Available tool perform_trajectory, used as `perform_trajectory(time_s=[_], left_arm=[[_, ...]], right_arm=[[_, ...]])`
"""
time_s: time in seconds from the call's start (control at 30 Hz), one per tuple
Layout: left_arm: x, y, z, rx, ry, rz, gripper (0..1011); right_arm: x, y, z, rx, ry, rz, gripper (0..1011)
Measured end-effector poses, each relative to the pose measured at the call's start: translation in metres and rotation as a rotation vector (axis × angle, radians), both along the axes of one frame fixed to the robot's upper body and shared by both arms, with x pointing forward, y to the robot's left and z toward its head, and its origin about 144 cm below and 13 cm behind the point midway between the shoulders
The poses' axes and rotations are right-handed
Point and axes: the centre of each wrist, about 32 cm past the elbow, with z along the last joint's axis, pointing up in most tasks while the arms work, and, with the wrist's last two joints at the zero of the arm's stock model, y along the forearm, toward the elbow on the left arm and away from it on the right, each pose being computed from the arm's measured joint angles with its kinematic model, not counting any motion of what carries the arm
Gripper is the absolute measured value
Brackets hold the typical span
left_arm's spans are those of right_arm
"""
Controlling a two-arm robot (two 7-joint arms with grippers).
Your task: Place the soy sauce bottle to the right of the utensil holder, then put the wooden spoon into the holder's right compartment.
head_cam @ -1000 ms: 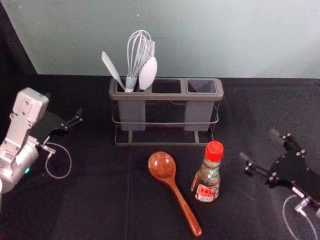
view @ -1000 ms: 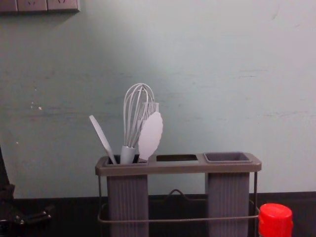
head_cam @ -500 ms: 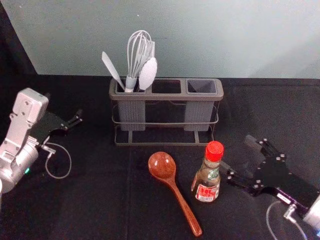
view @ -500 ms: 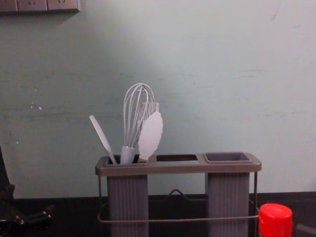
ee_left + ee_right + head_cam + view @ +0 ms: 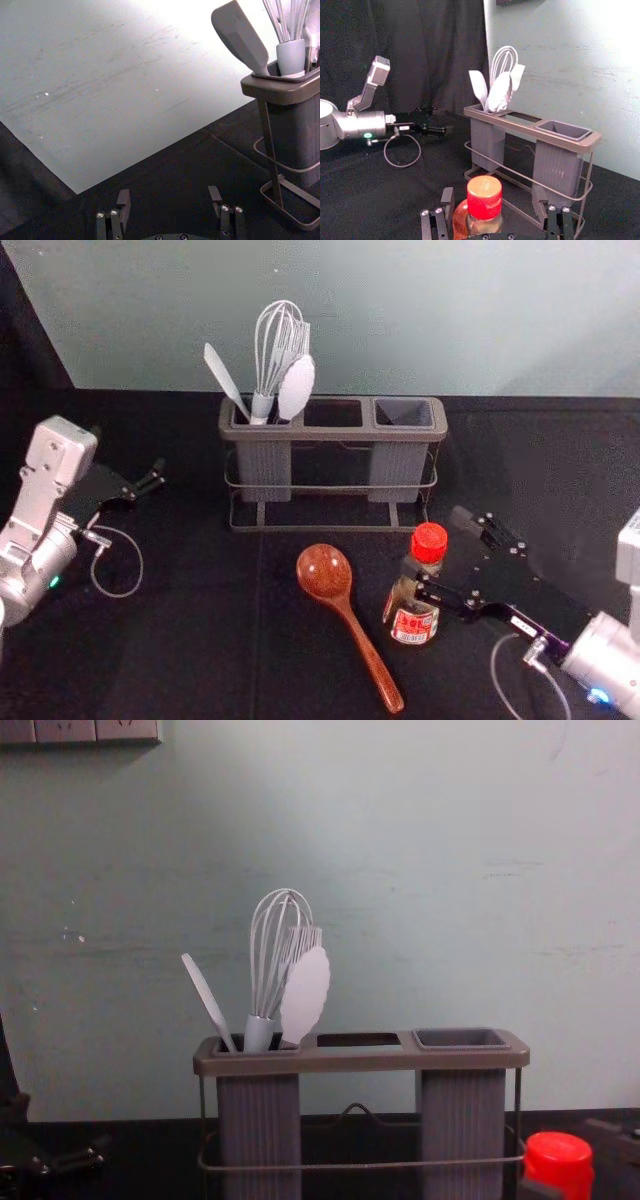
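The soy sauce bottle with its red cap stands upright in front of the utensil holder's right end. My right gripper is open, its fingers on either side of the bottle's upper part. In the right wrist view, the cap stands between the spread fingers of my right gripper, nearer one of them. The wooden spoon lies left of the bottle, handle toward the front. The right compartment looks empty. My left gripper is parked at the left; the left wrist view shows this gripper open.
A whisk, a white spatula and other white utensils stand in the holder's left compartment. A pale wall rises behind the black-covered table.
My right gripper has moved left from the right side of the table, and its open fingers have come around the bottle. The bottle, spoon, holder and left arm look unmoved.
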Motion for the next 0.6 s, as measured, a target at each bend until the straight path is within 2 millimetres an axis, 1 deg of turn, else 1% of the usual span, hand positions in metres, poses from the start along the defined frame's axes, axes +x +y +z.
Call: perform_trajectory(time_s=[0.1, 0.23, 0.27, 0.33, 0.37, 0.4, 0.43, 0.47, 0.5, 0.57, 0.6], left_arm=[[0.0, 0.0, 0.0, 0.0, 0.0, 0.0, 1011], [0.0, 0.0, 0.0, 0.0, 0.0, 0.0, 1011], [0.0, 0.0, 0.0, 0.0, 0.0, 0.0, 1011], [0.0, 0.0, 0.0, 0.0, 0.0, 0.0, 1011], [0.0, 0.0, 0.0, 0.0, 0.0, 0.0, 1011], [0.0, 0.0, 0.0, 0.0, 0.0, 0.0, 1011], [0.0, 0.0, 0.0, 0.0, 0.0, 0.0, 1011], [0.0, 0.0, 0.0, 0.0, 0.0, 0.0, 1011], [0.0, 0.0, 0.0, 0.0, 0.0, 0.0, 1011], [0.0, 0.0, 0.0, 0.0, 0.0, 0.0, 1011], [0.0, 0.0, 0.0, 0.0, 0.0, 0.0, 1011]], right_arm=[[0.0033, 0.0034, -0.0021, 0.009, 0.0, 0.002, 997], [0.0061, 0.0074, -0.0032, 0.017, -0.004, 0.005, 927], [0.0069, 0.0086, -0.0036, 0.022, -0.004, 0.006, 883], [0.0073, 0.0093, -0.0041, 0.025, -0.003, 0.007, 851], [0.0076, 0.01, -0.0043, 0.028, -0.003, 0.007, 813], [0.0077, 0.0102, -0.0043, 0.03, -0.003, 0.009, 813], [0.0078, 0.0104, -0.0043, 0.031, -0.003, 0.009, 760], [0.0078, 0.0104, -0.0044, 0.032, -0.003, 0.009, 738], [0.0078, 0.0105, -0.0045, 0.032, -0.003, 0.009, 682], [0.0076, 0.0106, -0.0047, 0.034, -0.002, 0.01, 650], [0.0073, 0.0105, -0.005, 0.035, 0.0, 0.01, 601]])
